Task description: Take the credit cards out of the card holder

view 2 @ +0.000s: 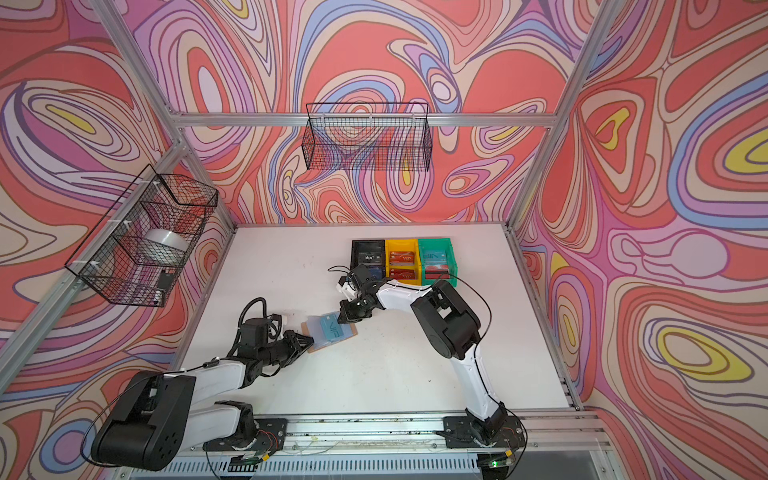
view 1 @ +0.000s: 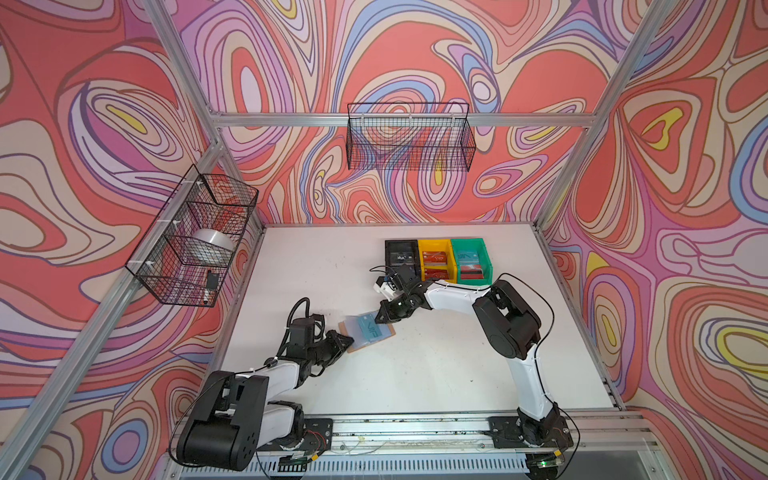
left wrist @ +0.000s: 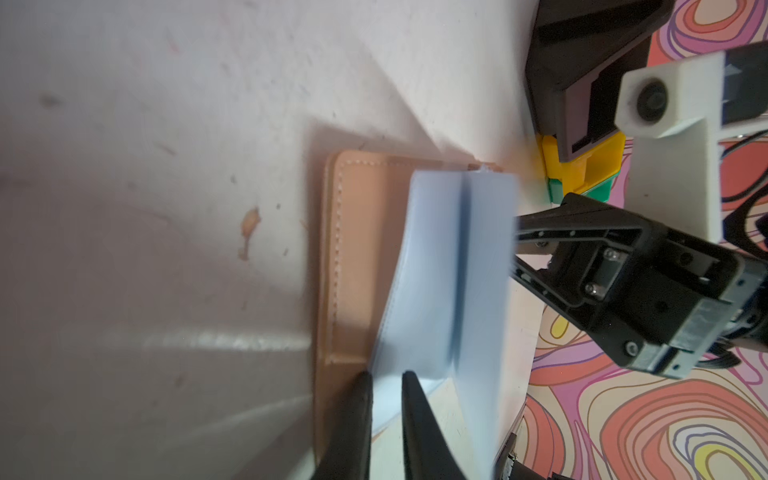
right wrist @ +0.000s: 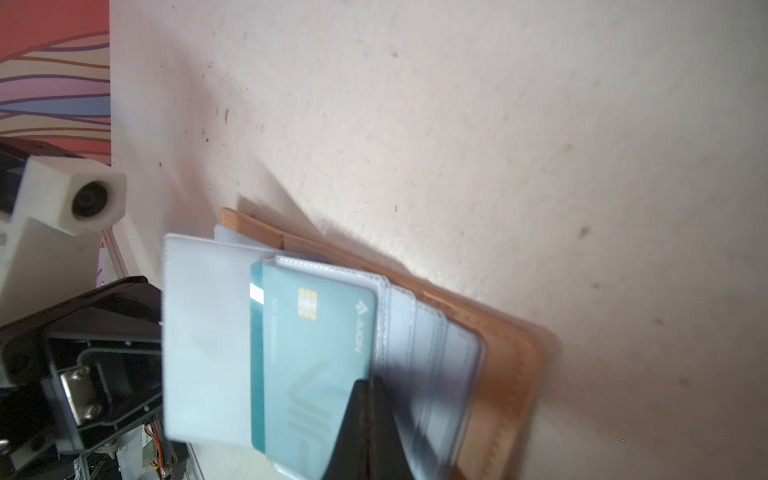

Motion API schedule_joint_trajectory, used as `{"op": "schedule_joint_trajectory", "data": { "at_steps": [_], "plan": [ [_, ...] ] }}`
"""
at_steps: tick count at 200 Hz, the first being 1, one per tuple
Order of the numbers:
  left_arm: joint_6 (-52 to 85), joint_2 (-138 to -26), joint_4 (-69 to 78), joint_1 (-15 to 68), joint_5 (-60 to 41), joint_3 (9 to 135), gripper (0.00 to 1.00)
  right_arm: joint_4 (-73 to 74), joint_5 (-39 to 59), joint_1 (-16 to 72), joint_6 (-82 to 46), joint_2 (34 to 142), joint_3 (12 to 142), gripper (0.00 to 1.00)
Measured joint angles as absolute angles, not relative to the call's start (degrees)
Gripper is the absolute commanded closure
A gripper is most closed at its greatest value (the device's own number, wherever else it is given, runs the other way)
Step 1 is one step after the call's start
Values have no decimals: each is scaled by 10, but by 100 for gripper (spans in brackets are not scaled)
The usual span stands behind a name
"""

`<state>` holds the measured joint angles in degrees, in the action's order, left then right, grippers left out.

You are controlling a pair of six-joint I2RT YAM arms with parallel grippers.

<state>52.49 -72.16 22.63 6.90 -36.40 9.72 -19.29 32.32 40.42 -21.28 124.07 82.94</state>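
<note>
Card holder [view 1: 353, 332] lies open mid-table [view 1: 415, 374], btwn your two arms. Your L gripper [left wrist: 384, 378] is part open at a clear sleeve [left wrist: 419, 270], which is raised off the tan cover. R gripper [right wrist: 368, 382] has its jaws together, tips at the teal VIP card [right wrist: 316, 340] in the sleeves; can't tell if it's pinched.

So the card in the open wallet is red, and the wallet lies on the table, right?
Not red. The card in the open wallet is teal, as the right wrist view shows. The wallet does lie on the table.
</note>
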Motion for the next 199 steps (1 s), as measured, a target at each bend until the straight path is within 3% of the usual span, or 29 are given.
{"op": "schedule_joint_trajectory", "data": {
  "at_steps": [69,144,199],
  "plan": [
    [533,-710,220,68,-374,97,81,-197,320,405,-213,1241,832,100],
    [560,-507,107,68,-386,155,67,-199,317,406,-212,1241,833,100],
    [599,-595,161,68,-390,128,68,-201,317,406,-210,1242,834,100]
  ]
}}
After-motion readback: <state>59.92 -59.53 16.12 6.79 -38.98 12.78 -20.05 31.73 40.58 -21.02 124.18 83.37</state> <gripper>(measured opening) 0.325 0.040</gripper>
